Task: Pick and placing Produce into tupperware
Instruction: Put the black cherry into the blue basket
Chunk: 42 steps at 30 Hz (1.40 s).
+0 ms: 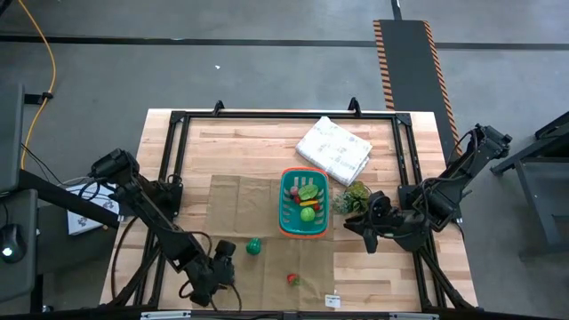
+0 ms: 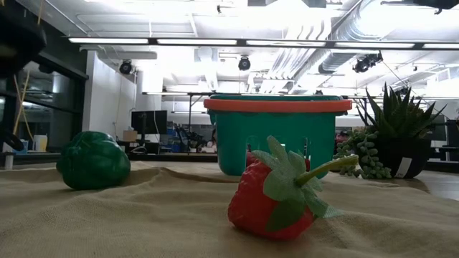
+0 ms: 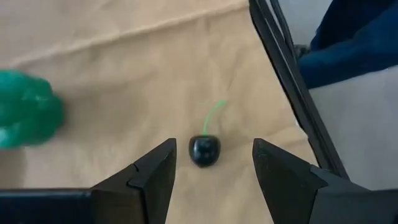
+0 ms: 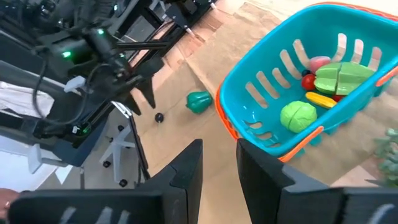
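Note:
A small dark cherry [image 3: 204, 150] with a green stem lies on the tan burlap mat [image 1: 258, 209] near the table's front left. My left gripper [image 3: 212, 148] is open and points down at it, one finger on each side, with a gap to both. A green pepper [image 1: 253, 246] sits just right of it, and a red strawberry [image 1: 292, 279] lies near the front edge. The teal tupperware basket [image 1: 305, 203] stands mid-table holding several produce pieces. My right gripper [image 1: 366, 224] hovers right of the basket, open by a narrow gap and holding nothing.
A white rumpled cloth bundle [image 1: 333, 147] lies behind the basket. A spiky green plant [image 1: 356, 197] stands at the basket's right, close to my right gripper. A black frame rail [image 3: 292, 81] runs along the mat beside the cherry.

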Each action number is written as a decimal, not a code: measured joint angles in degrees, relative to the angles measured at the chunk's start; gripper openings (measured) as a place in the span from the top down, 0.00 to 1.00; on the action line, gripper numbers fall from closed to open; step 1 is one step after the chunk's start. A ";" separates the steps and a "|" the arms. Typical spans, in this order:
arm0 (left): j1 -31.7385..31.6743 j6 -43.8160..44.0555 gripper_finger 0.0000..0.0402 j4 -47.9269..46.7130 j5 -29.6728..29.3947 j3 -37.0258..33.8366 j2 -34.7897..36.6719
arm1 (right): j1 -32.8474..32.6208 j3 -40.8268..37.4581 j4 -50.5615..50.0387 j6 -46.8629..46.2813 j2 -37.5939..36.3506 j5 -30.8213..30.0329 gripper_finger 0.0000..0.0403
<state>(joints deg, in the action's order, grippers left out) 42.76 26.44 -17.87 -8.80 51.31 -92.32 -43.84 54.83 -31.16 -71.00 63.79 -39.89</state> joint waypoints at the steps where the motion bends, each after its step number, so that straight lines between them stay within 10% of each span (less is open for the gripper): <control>1: -0.02 -0.72 0.50 -1.14 -0.04 1.42 -0.86 | -0.01 0.00 -0.28 -0.21 0.00 -0.08 0.78; 42: -0.04 0.82 0.49 -11.38 0.19 10.84 -11.95 | -0.01 0.01 -2.99 0.50 0.00 -0.60 0.78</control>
<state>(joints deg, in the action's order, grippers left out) 42.72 27.27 -29.25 -8.61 62.15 -104.27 -43.86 54.84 -34.14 -70.50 63.79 -40.49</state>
